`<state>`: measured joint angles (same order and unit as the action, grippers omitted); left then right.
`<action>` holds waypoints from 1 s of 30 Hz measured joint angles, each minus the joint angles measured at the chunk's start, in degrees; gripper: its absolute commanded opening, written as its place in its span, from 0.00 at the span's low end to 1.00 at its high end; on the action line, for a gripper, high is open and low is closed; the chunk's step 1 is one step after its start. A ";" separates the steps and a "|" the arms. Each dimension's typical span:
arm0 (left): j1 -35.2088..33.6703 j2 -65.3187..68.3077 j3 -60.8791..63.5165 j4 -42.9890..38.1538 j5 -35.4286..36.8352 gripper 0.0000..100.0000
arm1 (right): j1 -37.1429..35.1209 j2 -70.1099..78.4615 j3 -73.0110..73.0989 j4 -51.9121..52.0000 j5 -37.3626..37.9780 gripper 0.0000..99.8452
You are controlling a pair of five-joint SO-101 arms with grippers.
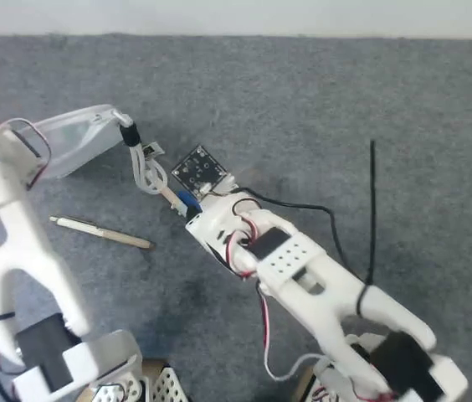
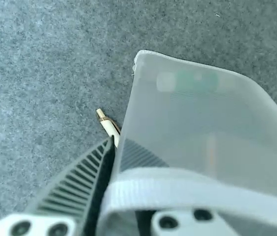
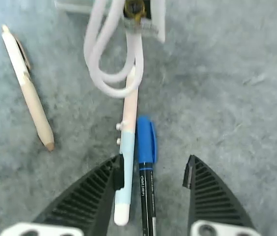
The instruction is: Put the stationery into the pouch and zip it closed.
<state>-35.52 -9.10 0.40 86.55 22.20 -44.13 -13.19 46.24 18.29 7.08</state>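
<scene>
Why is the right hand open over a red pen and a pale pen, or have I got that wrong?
One detail is wrong: the pen is blue, not red. The right wrist view shows the right hand open over a blue pen lying beside a pale pen.

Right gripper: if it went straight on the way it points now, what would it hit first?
Most likely the blue-capped pen, lying between the open fingers of the right gripper. The pale pen beside it lies by one fingertip and might be touched too; depth is unclear.
</scene>
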 measured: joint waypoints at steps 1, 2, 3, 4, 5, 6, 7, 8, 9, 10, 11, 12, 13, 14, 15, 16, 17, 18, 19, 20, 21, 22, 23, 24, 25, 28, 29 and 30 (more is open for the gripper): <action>0.00 0.00 0.00 0.00 0.00 0.01 | 0.00 1.58 -0.97 0.00 0.00 0.19; 0.00 0.00 0.00 -0.09 0.00 0.01 | 0.09 3.16 -1.93 0.00 0.09 0.19; 0.00 0.00 0.00 -0.09 0.00 0.01 | 0.09 4.92 -3.08 0.00 0.09 0.19; 0.00 -0.09 0.00 -0.09 0.00 0.01 | 0.00 6.59 -4.04 0.00 0.09 0.19; -0.09 -0.09 0.00 -0.09 0.00 0.01 | 0.00 8.09 -5.19 0.00 0.09 0.19; -0.09 -0.09 0.00 -0.09 0.00 0.01 | 0.00 9.58 -6.24 0.00 0.18 0.19; -0.09 -0.09 0.00 -0.09 0.00 0.01 | 0.00 11.08 -7.38 0.00 0.18 0.19; -0.09 -0.09 0.00 -0.09 0.00 0.01 | 0.00 12.40 -8.26 0.00 0.18 0.19; -0.09 -0.09 0.00 -0.09 0.00 0.01 | 0.00 13.63 -9.32 0.00 0.18 0.19; -0.09 -0.09 0.00 -0.09 0.00 0.01 | 0.00 14.68 -10.02 0.00 0.26 0.19; -0.09 -0.09 0.00 -0.09 0.00 0.01 | 0.00 15.65 -10.99 0.00 0.35 0.19; -0.09 -0.09 0.00 -0.09 0.00 0.01 | 0.00 16.62 -11.69 0.00 0.35 0.19; -0.09 -0.09 0.00 -0.09 0.00 0.01 | 0.00 17.58 -12.40 0.00 0.35 0.19; -0.09 -0.09 0.00 -0.09 0.00 0.01 | 0.00 18.29 -13.01 0.00 0.35 0.19; -0.09 -0.09 0.00 -0.09 0.00 0.01 | 0.00 18.99 -13.63 0.00 0.35 0.19; -0.09 -0.09 0.00 -0.09 0.00 0.01 | 0.00 19.69 -14.42 0.18 0.35 0.19; -0.09 -0.09 0.00 -0.09 0.00 0.01 | 0.00 20.40 -15.47 1.05 0.35 0.19; -0.09 -0.09 0.00 -0.09 0.00 0.01 | 0.00 21.19 -16.70 2.37 0.35 0.19; -0.09 -0.09 0.00 -0.09 0.00 0.01 | 0.00 21.98 -18.02 4.13 0.35 0.19; -0.09 -0.09 0.00 -0.09 0.00 0.01 | 0.00 23.12 -19.69 5.80 0.35 0.19; -0.09 -0.09 0.00 -0.09 0.00 0.01 | 0.00 24.18 -21.10 7.21 0.35 0.19; -0.09 -0.09 0.00 -0.09 0.00 0.01 | 0.00 25.23 -22.33 8.35 0.35 0.19; -0.09 -0.09 0.00 -0.09 0.00 0.01 | 0.09 26.46 -23.74 9.23 0.35 0.19; -0.09 -0.09 0.00 -0.09 0.00 0.01 | 0.09 27.60 -24.70 9.85 0.35 0.19; -0.09 -0.09 0.00 -0.09 0.00 0.01 | 0.09 28.75 -25.49 10.29 0.35 0.19; -0.09 -0.09 0.00 -0.09 0.00 0.01 | 0.00 30.86 -27.43 10.55 0.35 0.19; -0.09 -0.09 0.00 -0.09 0.00 0.01 | 0.00 31.30 -27.96 10.55 0.35 0.19; -0.09 -0.09 0.00 -0.09 0.00 0.01 | 0.00 31.82 -28.40 10.55 0.35 0.19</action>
<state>-35.60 -9.19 0.40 86.46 22.20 -44.13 18.64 17.85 28.84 7.43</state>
